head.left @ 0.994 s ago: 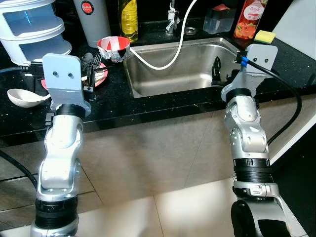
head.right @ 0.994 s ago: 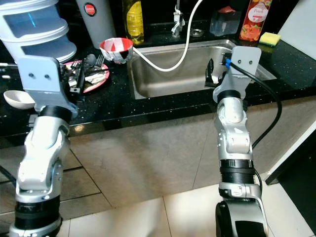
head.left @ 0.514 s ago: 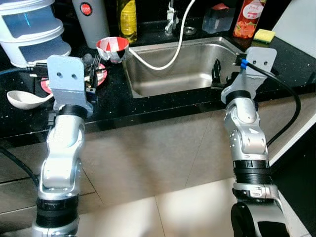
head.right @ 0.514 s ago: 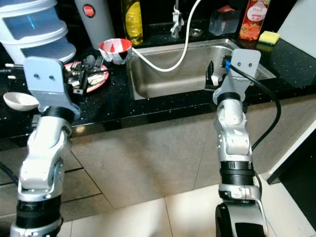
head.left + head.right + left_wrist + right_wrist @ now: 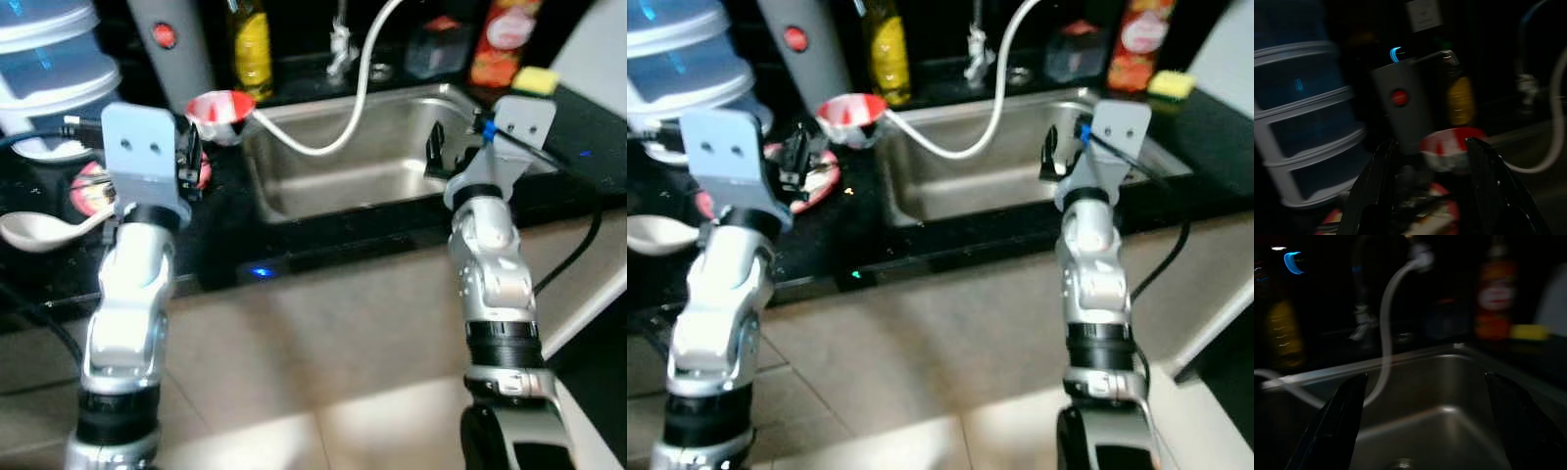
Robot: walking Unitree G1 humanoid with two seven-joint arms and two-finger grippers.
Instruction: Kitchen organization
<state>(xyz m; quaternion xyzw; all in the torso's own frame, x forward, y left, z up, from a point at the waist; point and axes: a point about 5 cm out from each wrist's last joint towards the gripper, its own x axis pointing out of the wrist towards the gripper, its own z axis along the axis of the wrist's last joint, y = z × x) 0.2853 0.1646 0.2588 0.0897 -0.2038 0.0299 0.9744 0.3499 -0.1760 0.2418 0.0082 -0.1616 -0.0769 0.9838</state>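
A red and white bowl (image 5: 220, 106) stands on the black counter (image 5: 225, 225), just left of the sink (image 5: 392, 181). Beside it lies a red plate (image 5: 813, 171) holding cutlery. My left gripper (image 5: 186, 162) hovers open over that plate. In the left wrist view the left gripper (image 5: 1432, 196) points at the bowl (image 5: 1449, 149), with nothing between the fingers. My right gripper (image 5: 437, 157) is open at the sink's front right edge. The right wrist view has the right gripper (image 5: 1425, 431) looking into the steel basin (image 5: 1440, 416). All views are blurred.
A white hose (image 5: 338, 137) loops from the tap into the sink. Behind the bowl stand a grey tumbler (image 5: 167, 44), a yellow bottle (image 5: 252, 49) and a white stacked container (image 5: 44, 69). A white spoon (image 5: 39, 230) lies at the left; a red carton (image 5: 500, 39) and yellow sponge (image 5: 534, 80) sit at the right.
The whole picture has shifted and blurred, so the camera moved. My left gripper has edged a little right, over the plate and toward the bowl. The right gripper stays by the sink.
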